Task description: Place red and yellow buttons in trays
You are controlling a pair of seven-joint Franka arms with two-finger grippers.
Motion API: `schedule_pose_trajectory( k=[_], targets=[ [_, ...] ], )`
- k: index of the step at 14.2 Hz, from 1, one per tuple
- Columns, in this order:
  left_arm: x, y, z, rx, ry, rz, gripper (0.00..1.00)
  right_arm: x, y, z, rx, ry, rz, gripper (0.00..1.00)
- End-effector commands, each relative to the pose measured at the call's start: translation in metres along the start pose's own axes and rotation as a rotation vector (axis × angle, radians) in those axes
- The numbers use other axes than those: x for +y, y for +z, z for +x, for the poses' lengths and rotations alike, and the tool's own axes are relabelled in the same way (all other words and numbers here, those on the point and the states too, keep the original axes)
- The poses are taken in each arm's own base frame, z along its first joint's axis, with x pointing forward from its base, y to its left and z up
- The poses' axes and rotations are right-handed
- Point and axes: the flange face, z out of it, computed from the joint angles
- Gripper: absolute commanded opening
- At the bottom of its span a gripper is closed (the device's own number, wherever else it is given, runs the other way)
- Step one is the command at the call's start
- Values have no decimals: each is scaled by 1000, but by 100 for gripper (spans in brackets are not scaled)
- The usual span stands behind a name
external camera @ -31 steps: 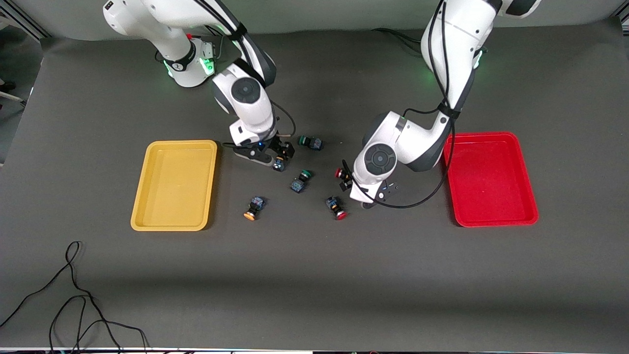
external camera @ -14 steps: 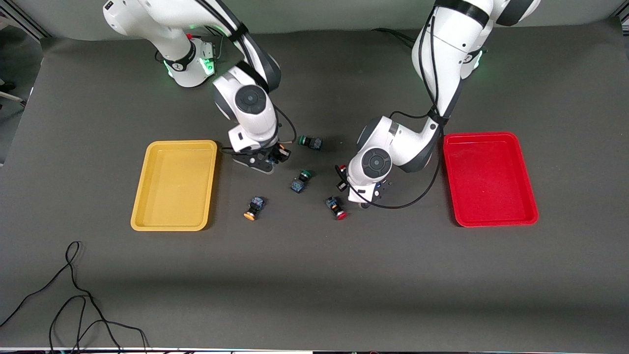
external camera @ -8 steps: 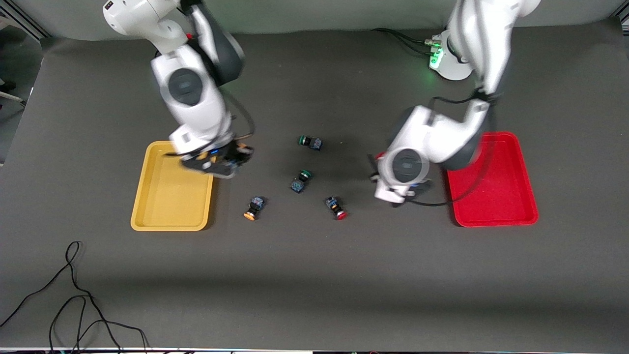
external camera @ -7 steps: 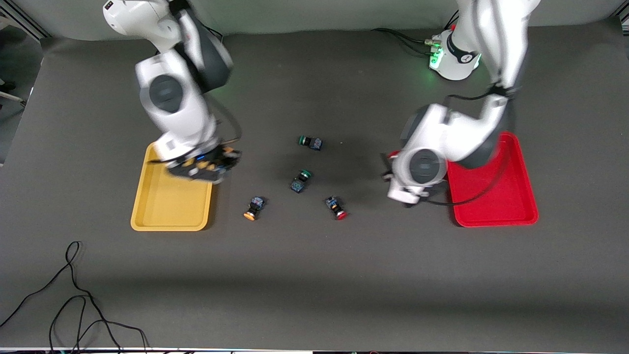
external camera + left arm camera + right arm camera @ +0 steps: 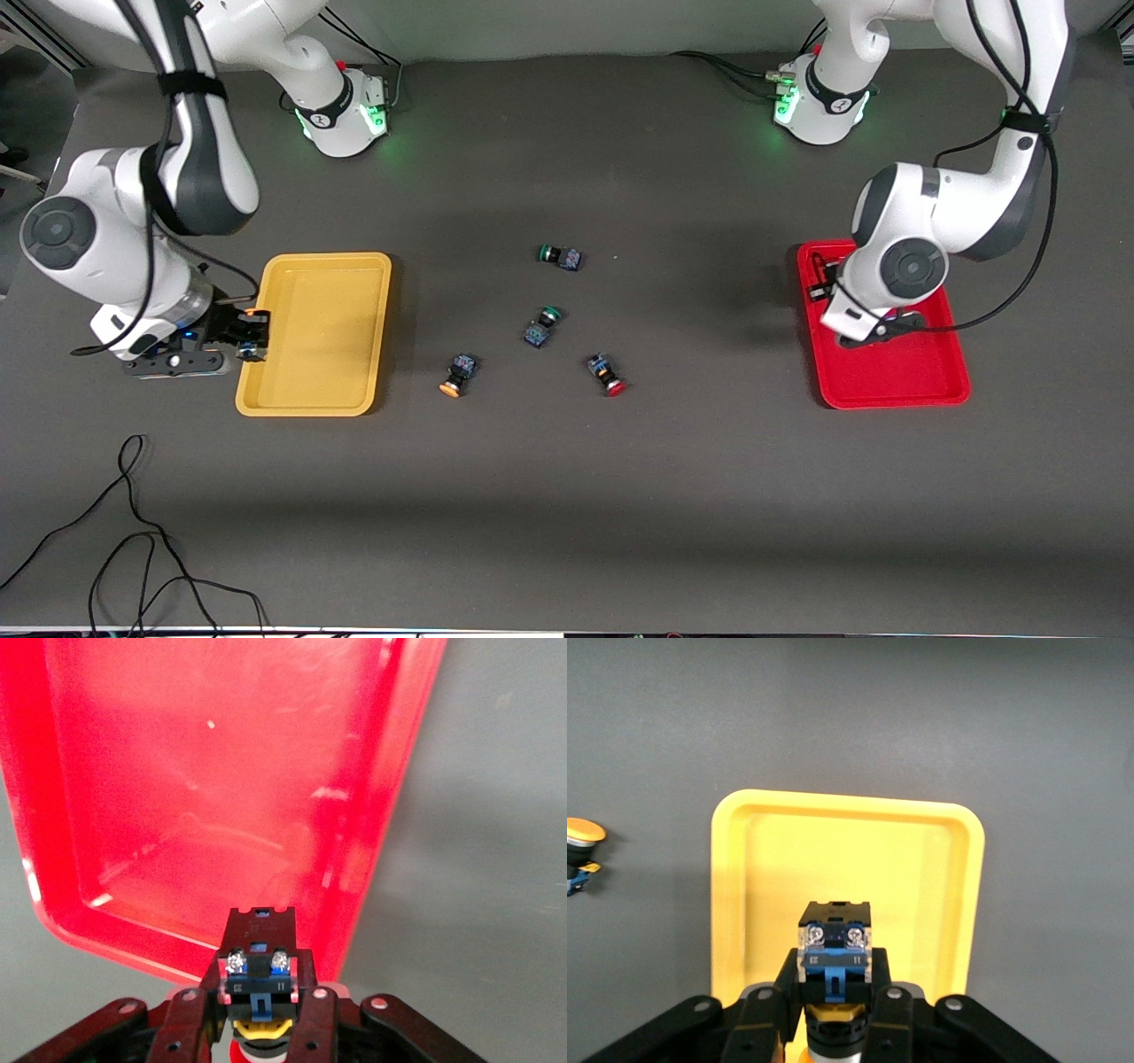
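My right gripper [image 5: 249, 333] is shut on a yellow button [image 5: 834, 950] and holds it over the yellow tray's [image 5: 319, 328] edge at the right arm's end; the tray shows below it in the right wrist view [image 5: 842, 859]. My left gripper [image 5: 824, 277] is shut on a red button [image 5: 257, 958] over the red tray [image 5: 895, 372], near the rim toward the table's middle [image 5: 221, 771]. A second yellow button [image 5: 456, 374] and a second red button [image 5: 607, 374] lie on the mat between the trays.
Two green-capped switches [image 5: 560, 257] [image 5: 542, 324] lie mid-table, farther from the front camera than the loose yellow and red buttons. A black cable [image 5: 133, 532] loops on the mat near the front edge at the right arm's end.
Both arms lifted their buttons off the mat mid-table and swung outward: the right gripper to the yellow tray's outer edge, the left gripper to over the red tray.
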Motion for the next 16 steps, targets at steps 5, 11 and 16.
schedule_pose_trajectory(
  k=[5, 11, 16],
  targets=[
    [-46, 57, 13, 84, 91, -25, 0, 46, 150, -25, -26, -8, 42, 24],
    [-49, 36, 15, 82, 75, -18, 100, 43, 157, -14, -8, 9, 114, 99],
    [54, -75, 11, -28, 46, -125, 100, 35, 68, 20, -66, 40, 66, 100]
  ],
)
